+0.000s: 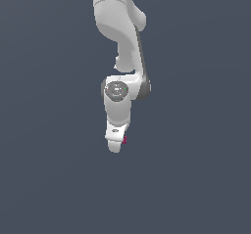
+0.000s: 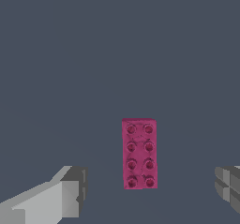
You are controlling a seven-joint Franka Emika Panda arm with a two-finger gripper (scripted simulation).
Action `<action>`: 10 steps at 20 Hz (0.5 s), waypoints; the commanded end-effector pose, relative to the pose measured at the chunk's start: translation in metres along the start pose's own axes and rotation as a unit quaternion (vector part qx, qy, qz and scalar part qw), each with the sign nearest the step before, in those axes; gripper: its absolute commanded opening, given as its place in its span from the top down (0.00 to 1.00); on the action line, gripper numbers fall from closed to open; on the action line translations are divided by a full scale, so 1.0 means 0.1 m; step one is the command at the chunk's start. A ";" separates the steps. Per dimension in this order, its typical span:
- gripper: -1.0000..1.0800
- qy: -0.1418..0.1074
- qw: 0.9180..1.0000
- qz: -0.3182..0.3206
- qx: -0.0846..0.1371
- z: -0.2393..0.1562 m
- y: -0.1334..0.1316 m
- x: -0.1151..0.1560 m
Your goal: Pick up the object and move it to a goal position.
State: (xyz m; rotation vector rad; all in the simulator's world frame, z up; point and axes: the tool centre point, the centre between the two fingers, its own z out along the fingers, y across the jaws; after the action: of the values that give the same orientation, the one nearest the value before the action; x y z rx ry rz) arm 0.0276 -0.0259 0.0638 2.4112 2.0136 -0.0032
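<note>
claw (image 2: 150,195) spread wide | pink block (image 2: 139,153) between fingers | plain grey-blue floor (image 2: 117,54)

White arm (image 1: 120,42) reaching down over plain grey ground, tiny magenta-pink block (image 1: 125,140) just beside its lower end.

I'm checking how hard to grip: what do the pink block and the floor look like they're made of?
Pink block: probably hard moulded plastic, matte, judging by its two rows of studs. Floor: a flat, matte grey-blue rendered surface; material unclear.
</note>
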 end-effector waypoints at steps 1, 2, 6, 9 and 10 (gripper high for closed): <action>0.04 0.001 1.000 -0.009 0.000 0.01 0.00 0.00; 0.04 0.001 1.000 -0.011 -0.001 0.01 0.01 0.00; 0.04 0.001 1.000 -0.010 0.000 0.02 0.00 0.00; 0.04 0.001 1.000 -0.010 0.000 0.08 0.00 0.00; 0.04 0.001 1.000 -0.010 0.000 0.11 0.00 0.00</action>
State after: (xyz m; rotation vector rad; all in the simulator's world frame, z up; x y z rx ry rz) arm 0.0283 -0.0263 0.0572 2.3906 2.0370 0.0005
